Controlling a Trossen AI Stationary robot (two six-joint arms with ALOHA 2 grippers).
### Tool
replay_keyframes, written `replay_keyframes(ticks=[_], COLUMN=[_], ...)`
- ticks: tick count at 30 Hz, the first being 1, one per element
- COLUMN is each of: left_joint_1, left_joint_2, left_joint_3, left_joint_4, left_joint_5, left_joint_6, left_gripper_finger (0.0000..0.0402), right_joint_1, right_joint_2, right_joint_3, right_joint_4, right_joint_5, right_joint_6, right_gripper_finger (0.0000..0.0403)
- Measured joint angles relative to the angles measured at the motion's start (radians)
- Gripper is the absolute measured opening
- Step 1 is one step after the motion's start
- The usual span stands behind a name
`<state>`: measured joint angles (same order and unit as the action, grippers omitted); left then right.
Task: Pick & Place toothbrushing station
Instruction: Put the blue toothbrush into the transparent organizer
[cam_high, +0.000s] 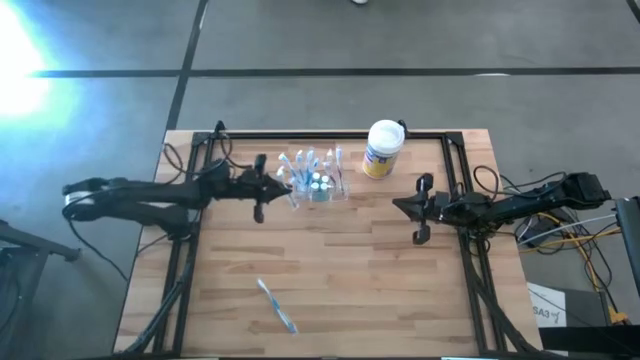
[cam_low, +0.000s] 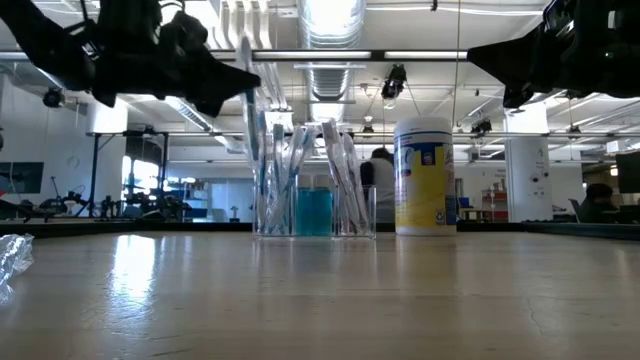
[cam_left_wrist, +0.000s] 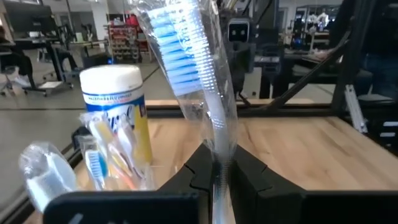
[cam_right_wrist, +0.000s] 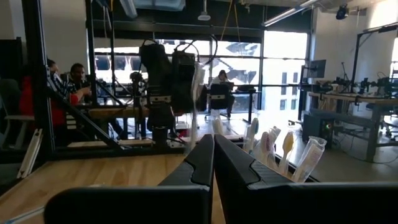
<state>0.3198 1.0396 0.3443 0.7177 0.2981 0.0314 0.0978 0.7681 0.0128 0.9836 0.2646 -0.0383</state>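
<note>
- While the left fingers (cam_left_wrist: 221, 177) pinch a wrapped toothbrush (cam_left_wrist: 189, 68) by its handle, bristle end up, that arm hangs just beside the clear holder (cam_high: 318, 185), above the surface (cam_high: 340, 270).
- Holder stands toward the far edge of the surface, upright, filled with wrapped brushes and a blue-tinted insert (cam_low: 314, 210).
- White canister (cam_high: 382, 148) with yellow-blue label stands just beside the holder, toward the right arm.
- A loose wrapped toothbrush (cam_high: 276, 305) lies near the front edge, well apart from the holder.
- Right fingers (cam_high: 420, 212) are pressed together, holding nothing, raised off the surface near the right rail.
- People sit in the room beyond.
</note>
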Motion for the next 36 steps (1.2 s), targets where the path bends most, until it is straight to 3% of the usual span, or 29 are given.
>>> replay_keyframes(ticks=[15,36], left_joint_1=[0.01,0.012], left_joint_2=[0.218,0.425], left_joint_3=[0.127,0.135], left_joint_4=[0.067,0.079], left_joint_5=[-0.256,-0.3], left_joint_6=[0.11,0.065], left_gripper_finger=[0.0024,0.0024], right_joint_1=[0.0,0.0], right_joint_2=[0.0,0.0], right_joint_3=[0.0,0.0], right_joint_4=[0.0,-0.001], right_joint_5=[0.0,0.0], right_joint_6=[0.002,0.002], right_gripper_finger=[0.0008,0.0008])
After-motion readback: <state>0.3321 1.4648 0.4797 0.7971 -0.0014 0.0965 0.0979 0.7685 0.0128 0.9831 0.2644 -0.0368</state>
